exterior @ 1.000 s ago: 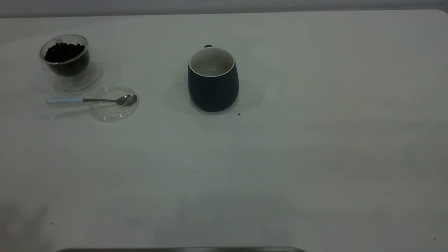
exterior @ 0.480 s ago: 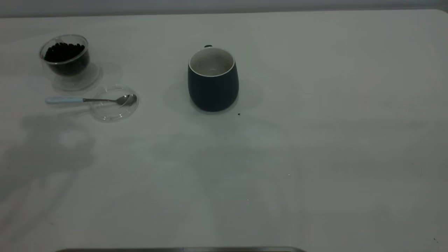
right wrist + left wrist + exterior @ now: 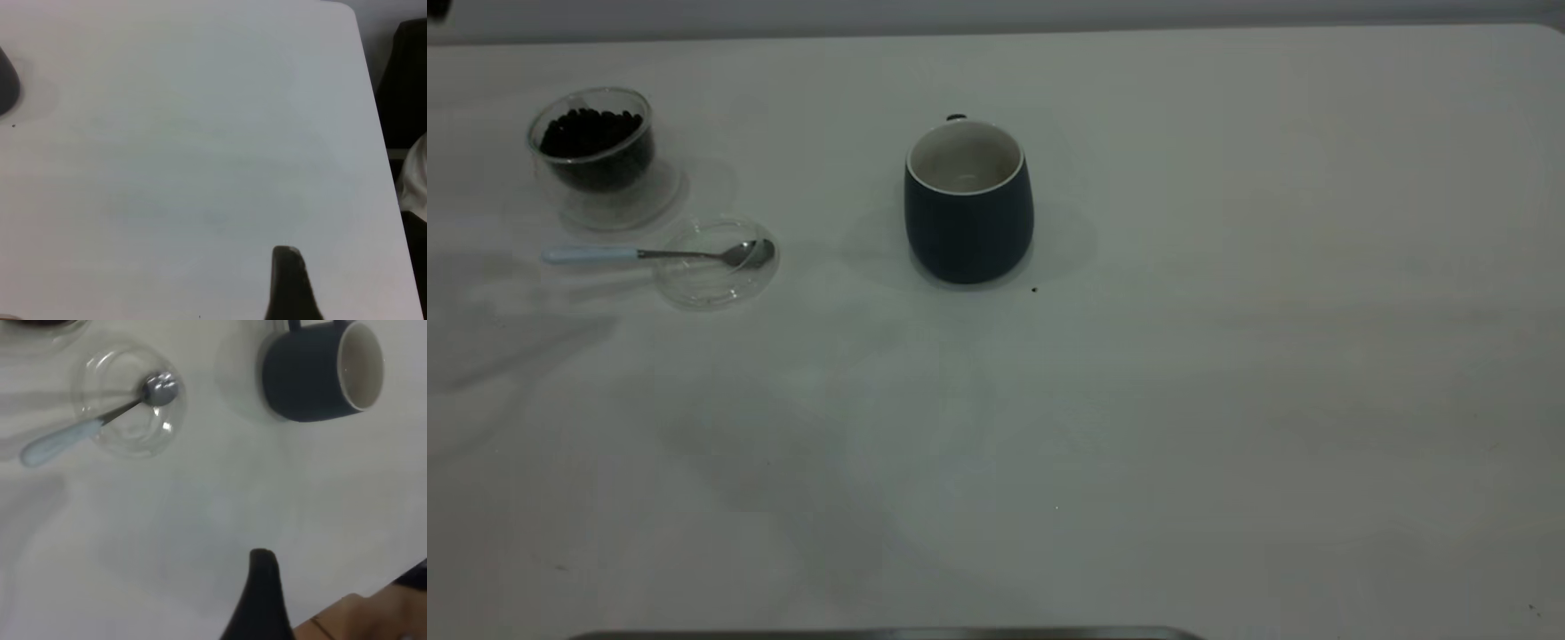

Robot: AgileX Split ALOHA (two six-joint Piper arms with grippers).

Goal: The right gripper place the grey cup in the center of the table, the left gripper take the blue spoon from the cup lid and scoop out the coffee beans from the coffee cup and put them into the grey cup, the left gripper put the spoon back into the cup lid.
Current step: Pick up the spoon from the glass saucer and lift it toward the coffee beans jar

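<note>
The grey cup (image 3: 968,203) has been set mid-tabletop (image 3: 1227,356). The blue spoon (image 3: 649,255) is untouched. Tool states cannot be told.

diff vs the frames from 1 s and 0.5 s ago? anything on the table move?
No object moved. Only the arm shadows on the table shifted, sliding toward the left edge. The grey cup, coffee cup with its coffee beans, cup lid and blue spoon stayed put; nothing grasped or released.

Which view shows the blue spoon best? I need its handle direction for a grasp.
The left wrist view: the blue spoon appears large, bowl resting in the cup lid, handle sticking out past the rim. The exterior view shows it smaller; the right wrist view misses it.
</note>
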